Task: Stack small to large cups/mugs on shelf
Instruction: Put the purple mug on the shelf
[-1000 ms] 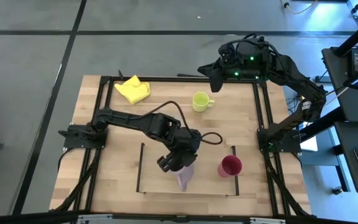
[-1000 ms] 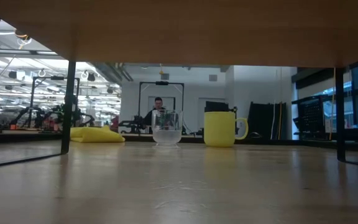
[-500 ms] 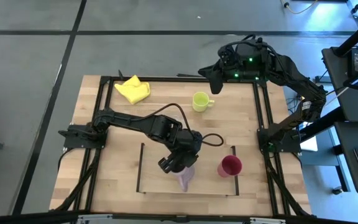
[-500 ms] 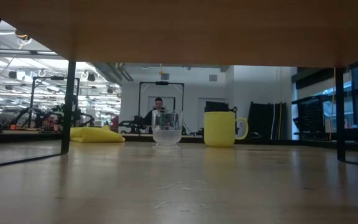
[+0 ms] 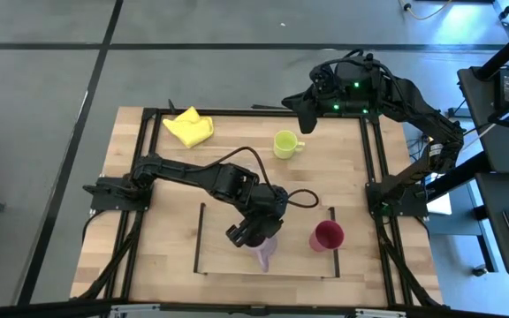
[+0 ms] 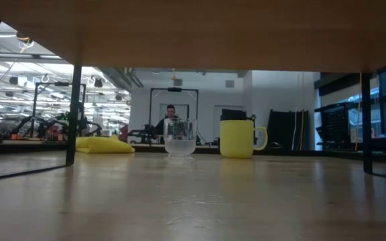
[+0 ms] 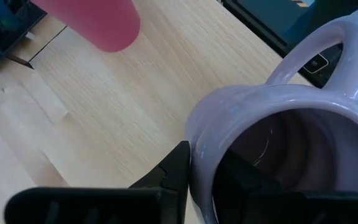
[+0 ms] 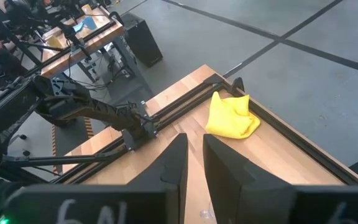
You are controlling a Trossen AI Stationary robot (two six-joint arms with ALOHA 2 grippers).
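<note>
My left gripper is shut on the purple mug, inside the shelf's thin dark outline near its near side. The red cup stands to the mug's right, at the outline's right end, and also shows in the left wrist view. The yellow-green mug stands at the far middle of the table. In the low view the tiny clear glass stands left of the yellow-green mug. My right gripper hovers shut over the table's far edge. My left gripper pinches the purple mug's wall at the rim, on the side away from the handle. One finger is outside and one is inside. The fingers come from above. Whether the mug's base is on the wood does not show.
A yellow cloth lies at the far left corner and shows in the right wrist view. A black metal frame runs around the table top. Bare wood lies in the left half of the shelf outline.
My left gripper has moved a little toward the table's near edge with the purple mug still in its hold.
</note>
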